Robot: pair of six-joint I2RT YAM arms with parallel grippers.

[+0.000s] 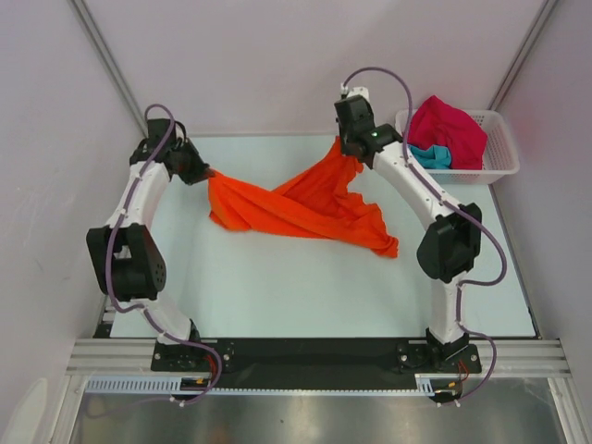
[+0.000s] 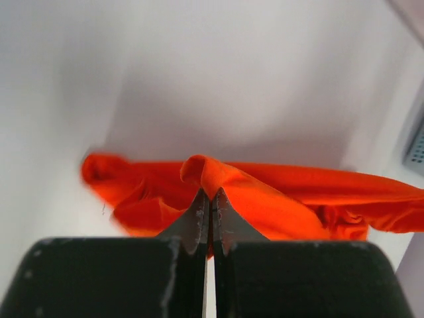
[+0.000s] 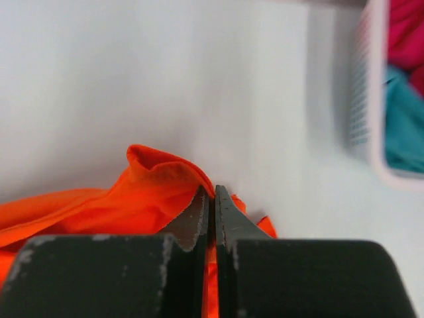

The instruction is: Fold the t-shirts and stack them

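A bright orange t-shirt (image 1: 296, 208) lies crumpled across the middle of the table, stretched between both arms. My left gripper (image 1: 205, 173) is shut on its left edge; in the left wrist view a fold of the orange t-shirt (image 2: 265, 199) is pinched in the left gripper (image 2: 210, 193). My right gripper (image 1: 350, 155) is shut on the shirt's far right corner, lifted a little; the right wrist view shows the orange t-shirt (image 3: 146, 192) clamped in the right gripper (image 3: 211, 192). A crimson-pink t-shirt (image 1: 449, 129) and a teal t-shirt (image 1: 431, 155) lie in the basket.
A white lattice basket (image 1: 499, 157) stands at the back right corner, and its wall (image 3: 368, 99) shows in the right wrist view. White walls close in the table at the back and on both sides. The arms' bases are bolted at the near edge.
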